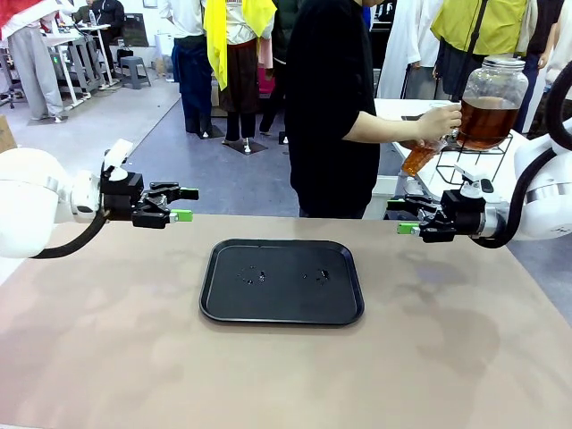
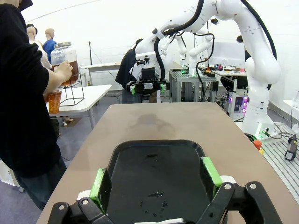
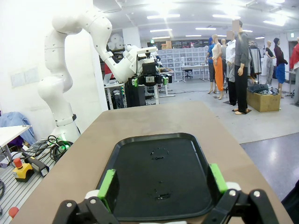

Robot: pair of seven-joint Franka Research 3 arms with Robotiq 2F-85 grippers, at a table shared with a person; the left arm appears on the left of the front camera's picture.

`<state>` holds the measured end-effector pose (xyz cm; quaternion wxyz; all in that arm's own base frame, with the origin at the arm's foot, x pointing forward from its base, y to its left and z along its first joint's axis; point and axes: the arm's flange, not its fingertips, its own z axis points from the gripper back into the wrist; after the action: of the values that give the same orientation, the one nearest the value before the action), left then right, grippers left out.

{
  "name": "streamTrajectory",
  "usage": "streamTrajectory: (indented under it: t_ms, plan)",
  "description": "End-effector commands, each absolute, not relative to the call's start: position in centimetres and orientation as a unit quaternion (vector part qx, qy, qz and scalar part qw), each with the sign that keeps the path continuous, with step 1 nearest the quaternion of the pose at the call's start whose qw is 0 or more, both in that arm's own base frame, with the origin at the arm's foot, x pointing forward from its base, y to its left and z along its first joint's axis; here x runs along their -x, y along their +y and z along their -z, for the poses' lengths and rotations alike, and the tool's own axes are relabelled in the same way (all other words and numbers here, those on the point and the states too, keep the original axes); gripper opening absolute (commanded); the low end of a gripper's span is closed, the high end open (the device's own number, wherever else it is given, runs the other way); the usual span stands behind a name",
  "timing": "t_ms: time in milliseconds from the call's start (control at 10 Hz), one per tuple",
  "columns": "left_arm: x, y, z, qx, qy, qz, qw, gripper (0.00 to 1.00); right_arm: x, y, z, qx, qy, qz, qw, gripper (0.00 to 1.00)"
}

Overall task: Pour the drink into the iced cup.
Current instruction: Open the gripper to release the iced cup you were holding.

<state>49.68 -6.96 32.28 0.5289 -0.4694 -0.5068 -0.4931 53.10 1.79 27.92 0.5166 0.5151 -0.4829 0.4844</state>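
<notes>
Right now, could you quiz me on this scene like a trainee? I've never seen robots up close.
1. True or false: the black tray carries a cup.
2. Where is the person's hand?
A. on the tray
B. at the drink dispenser, holding a cup under it
C. gripping the left pincer
3. Fill in: both the left pincer and the right pincer stand ____, each holding nothing.

Key: 1. False; the tray shows just a few wet spots. 2. B. 3. Open.
</notes>
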Motion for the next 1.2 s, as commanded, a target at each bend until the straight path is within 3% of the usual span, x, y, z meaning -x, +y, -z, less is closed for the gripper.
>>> streamTrajectory:
  t_ms: [0,1100]
  plan:
    - [-49.8,-7.15,-32.44,0.467,-0.511,0.489,0.531,1.0,-53.07,1.79,-28.21,-0.515,-0.485,-0.485,0.514,1.0]
    - [-49.8,-7.15,-32.44,0.467,-0.511,0.489,0.531,1.0,-53.07,1.79,-28.21,-0.515,-0.485,-0.485,0.514,1.0]
